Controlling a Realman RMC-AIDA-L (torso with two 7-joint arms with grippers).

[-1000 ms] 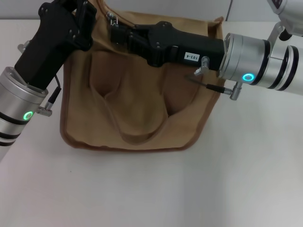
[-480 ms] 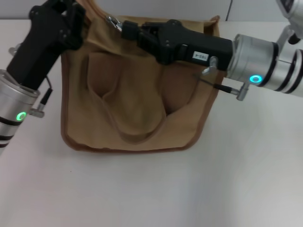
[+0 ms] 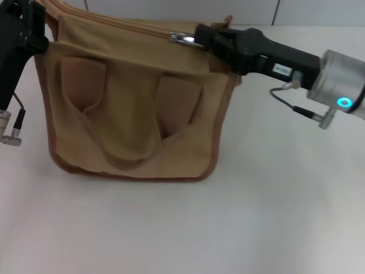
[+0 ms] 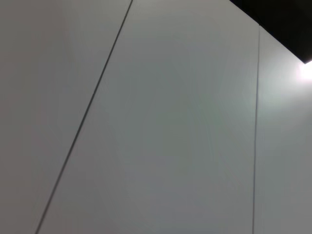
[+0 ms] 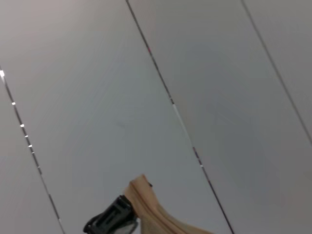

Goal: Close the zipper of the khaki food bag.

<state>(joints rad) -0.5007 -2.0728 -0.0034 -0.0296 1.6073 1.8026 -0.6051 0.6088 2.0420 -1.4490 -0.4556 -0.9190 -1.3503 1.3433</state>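
Right claw [image 3: 199,39] pinching zipper [image 3: 181,38] pull, bag [image 3: 131,114] top-right edge.

The right arm [image 3: 336,85] ends in a brushed silver cylinder with a glowing cyan ring light and small metal studs; a thin black cable loops beneath it. Forward of that, toward the khaki food bag [image 3: 134,103], runs a matte black housing bearing a small white label — its print illegible. The left arm [image 3: 14,57] shows black casing, a silver plug and a black cable beside the bag.
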